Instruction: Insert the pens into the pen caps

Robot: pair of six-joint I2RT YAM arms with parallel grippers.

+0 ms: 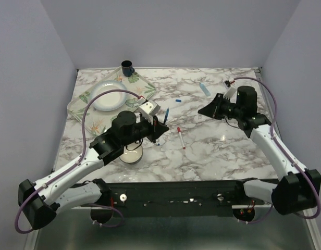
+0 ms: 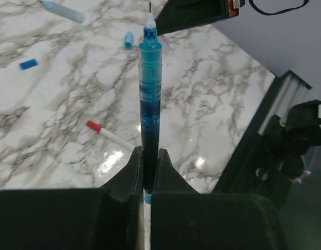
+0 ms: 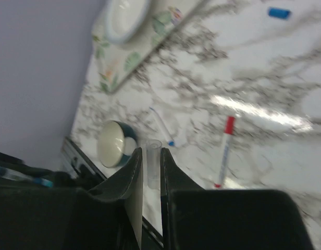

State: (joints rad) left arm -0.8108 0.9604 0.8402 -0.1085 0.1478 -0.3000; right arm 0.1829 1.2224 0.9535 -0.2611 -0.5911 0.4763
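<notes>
My left gripper [image 1: 161,125] [image 2: 150,153] is shut on a see-through blue pen [image 2: 150,94] [image 1: 165,115], whose needle tip points away towards the right gripper [image 1: 202,110]. That right gripper [image 3: 151,151] is shut on a small clear tube pen cap [image 3: 152,159], held above the table. A white pen with red ends [image 1: 180,138] [image 2: 111,135] [image 3: 225,151] lies on the marble between the arms. A thin white pen with a blue end [image 3: 161,126] lies near the bowl. Farther back lie a dark blue cap [image 1: 177,100] [image 2: 28,64], a light blue cap [image 2: 128,39] and a light blue pen [image 1: 205,88] [image 2: 63,10].
A floral tray [image 1: 85,96] with a white plate [image 1: 109,96] sits at the back left, and a dark cup [image 1: 127,66] stands at its far corner. Under the left arm stands a white bowl [image 1: 132,154] [image 3: 113,143]. Walls close in the table on three sides.
</notes>
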